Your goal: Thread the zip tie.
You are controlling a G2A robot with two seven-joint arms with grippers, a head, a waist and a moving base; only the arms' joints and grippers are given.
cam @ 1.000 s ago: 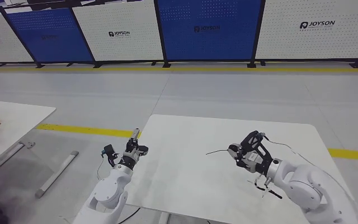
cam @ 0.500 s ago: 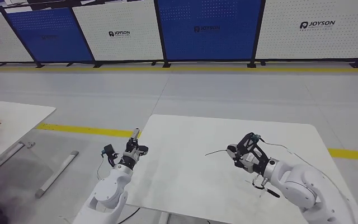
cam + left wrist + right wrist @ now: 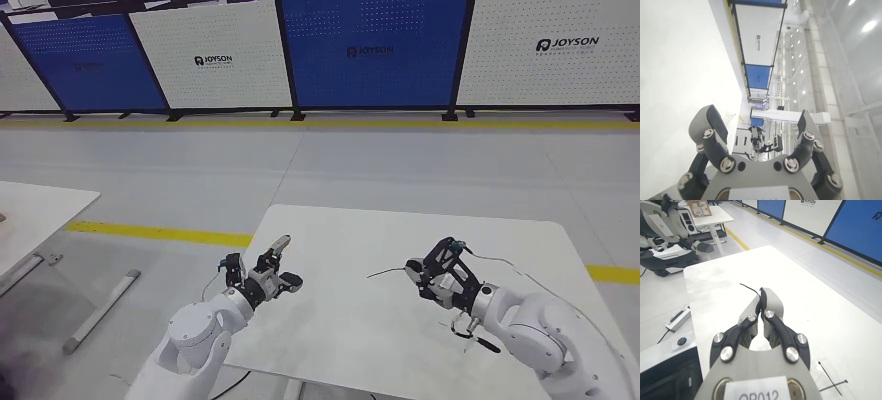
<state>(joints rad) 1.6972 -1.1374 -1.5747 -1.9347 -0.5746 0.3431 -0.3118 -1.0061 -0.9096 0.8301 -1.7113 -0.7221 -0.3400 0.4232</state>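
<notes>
Pale worktop (image 3: 330, 330) on a grey floor, blue and white pegboard panels (image 3: 370, 50) along the back, yellow line (image 3: 150, 232) between. Left forearm slanted up from the worktop's near left corner, left pincer (image 3: 287, 262) rolled onto its side just inside that edge, aimed across the surface toward the other arm, pads (image 3: 717, 121) spread wide apart. Right forearm angled in from the near right corner, right pincer (image 3: 418, 270) high over the right half, pointed leftward, pressed together and pinching one end of the zip tie (image 3: 749, 287). Thin black strap, gently curved, jutting from the pincer tips toward the worktop's middle; free end raised. Two more black ties (image 3: 830, 379) crossed flat on the worktop beside the right wrist.
</notes>
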